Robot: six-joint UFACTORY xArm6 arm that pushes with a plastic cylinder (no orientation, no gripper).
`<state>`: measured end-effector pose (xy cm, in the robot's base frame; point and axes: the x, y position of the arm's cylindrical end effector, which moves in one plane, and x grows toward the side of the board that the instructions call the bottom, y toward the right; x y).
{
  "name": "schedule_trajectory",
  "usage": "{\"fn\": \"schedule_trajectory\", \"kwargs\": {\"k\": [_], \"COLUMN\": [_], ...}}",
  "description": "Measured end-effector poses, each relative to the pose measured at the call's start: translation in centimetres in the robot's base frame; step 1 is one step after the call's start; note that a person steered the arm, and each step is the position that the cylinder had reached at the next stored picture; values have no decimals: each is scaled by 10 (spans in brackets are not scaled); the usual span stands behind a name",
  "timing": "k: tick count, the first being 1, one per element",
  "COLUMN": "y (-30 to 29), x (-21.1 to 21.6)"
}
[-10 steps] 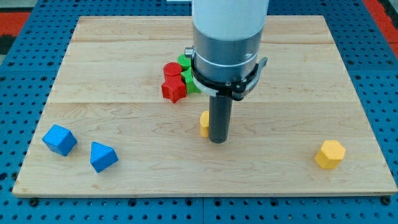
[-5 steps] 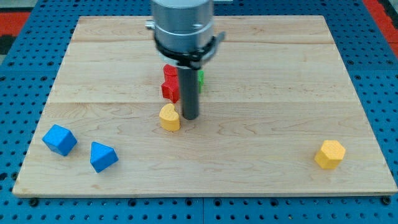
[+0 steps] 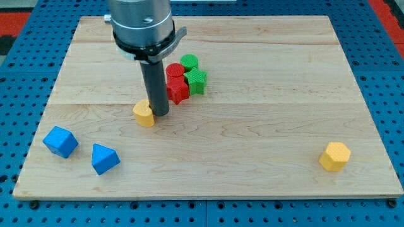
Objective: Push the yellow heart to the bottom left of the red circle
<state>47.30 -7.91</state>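
Observation:
The yellow heart point(image 3: 143, 115) lies on the wooden board point(image 3: 265, 126), left of centre. My tip point(image 3: 160, 114) stands right against the heart's right side. The red circle point(image 3: 174, 70) sits up and to the right of the heart, in a small cluster. The heart is to the bottom left of that cluster. The rod hides part of the cluster's left edge.
In the cluster, a red star-like block point(image 3: 178, 90) sits below the red circle, with a green circle point(image 3: 189, 62) and another green block point(image 3: 196, 81) beside them. A blue cube point(image 3: 60, 141) and a blue block point(image 3: 104, 159) lie at bottom left. A yellow hexagon point(image 3: 334, 156) lies at bottom right.
My tip has moved to the view's left and slightly up, pushing the yellow heart leftward from under the cluster to its bottom left. The other blocks have stayed put.

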Motion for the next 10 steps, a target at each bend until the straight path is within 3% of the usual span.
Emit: {"fn": "schedule_trajectory", "kwargs": {"k": [1,2,5,7,8,10], "y": [24,-7,-26,-71,-81,-13], "x": [35,37,-35,-15,-34,-45]}}
